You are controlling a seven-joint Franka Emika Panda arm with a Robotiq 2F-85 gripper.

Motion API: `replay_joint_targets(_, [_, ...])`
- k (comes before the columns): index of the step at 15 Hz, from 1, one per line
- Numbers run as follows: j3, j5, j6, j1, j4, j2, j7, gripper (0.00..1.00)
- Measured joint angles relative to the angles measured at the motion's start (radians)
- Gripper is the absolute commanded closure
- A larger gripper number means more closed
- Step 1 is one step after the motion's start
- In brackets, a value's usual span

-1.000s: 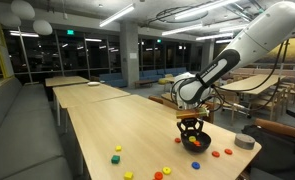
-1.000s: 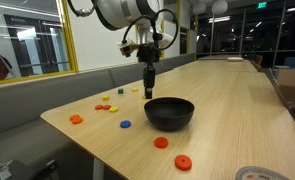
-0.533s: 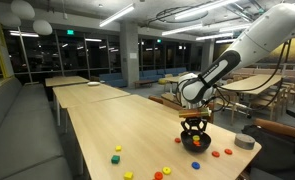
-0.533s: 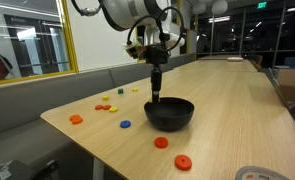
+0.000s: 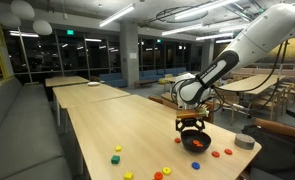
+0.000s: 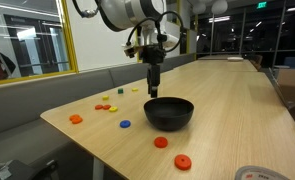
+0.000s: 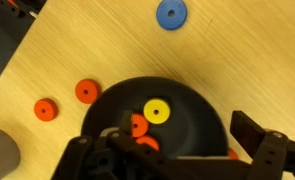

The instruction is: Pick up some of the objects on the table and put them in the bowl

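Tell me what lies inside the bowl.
In the wrist view, the bowl holds a yellow disc and at least one orange piece beside it. The gripper covers part of the bowl, so more pieces may lie hidden there.

White arm (image 5: 255,40), black gripper (image 5: 192,126)

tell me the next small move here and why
Probably lift the claw and swing toward the orange disc beside the bowl: the jaws stand open above the bowl, a yellow disc already lies inside, and other pieces lie on the table.
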Motion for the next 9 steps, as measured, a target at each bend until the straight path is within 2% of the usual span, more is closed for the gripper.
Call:
replay_joint_targets(5, [0.105, -0.002, 0.009, 0.090, 0.066, 0.008, -0.076, 0.00])
replay_joint_targets(9, [0.172, 0.006, 0.009, 0.152, 0.137, 0.067, -0.184, 0.00])
